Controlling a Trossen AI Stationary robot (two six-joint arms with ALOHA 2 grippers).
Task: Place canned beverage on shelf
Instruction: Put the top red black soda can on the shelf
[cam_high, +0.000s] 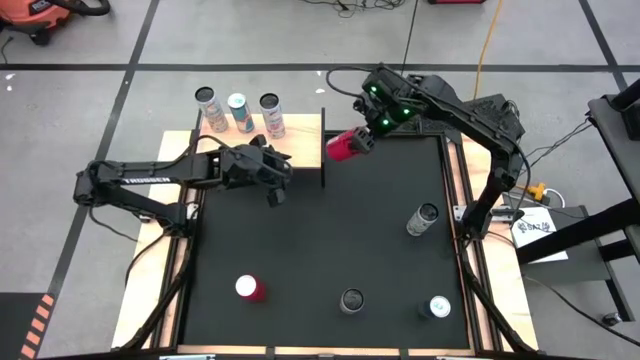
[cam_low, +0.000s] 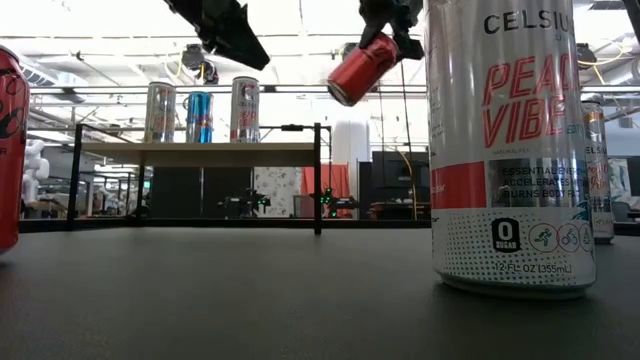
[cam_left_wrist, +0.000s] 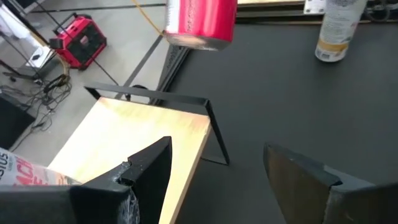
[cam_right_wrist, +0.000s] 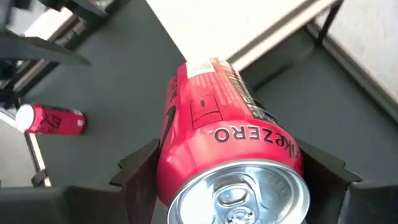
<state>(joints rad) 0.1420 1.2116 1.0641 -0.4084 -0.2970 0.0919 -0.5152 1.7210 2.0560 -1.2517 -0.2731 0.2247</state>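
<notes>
Rt wrist view only: "Zero" lettering on red can (cam_right_wrist: 230, 168), tilted, clamped btwn right tool (cam_high: 357, 141) fingers. Can in air just right of shelf (cam_high: 290, 140) end, above bench (cam_high: 320, 250). Left tool (cam_high: 272, 178) by shelf, part-open, holding nothing. 3 cans (cam_high: 238, 112) on shelf. Grey floor, cables beyond.

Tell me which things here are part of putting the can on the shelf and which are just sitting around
In the job:
right gripper, shut on the red can, held tilted in the air
shelf, three cans already on it

Just about:
left gripper, empty, by the shelf
red can on the table
three other cans on the table
</notes>
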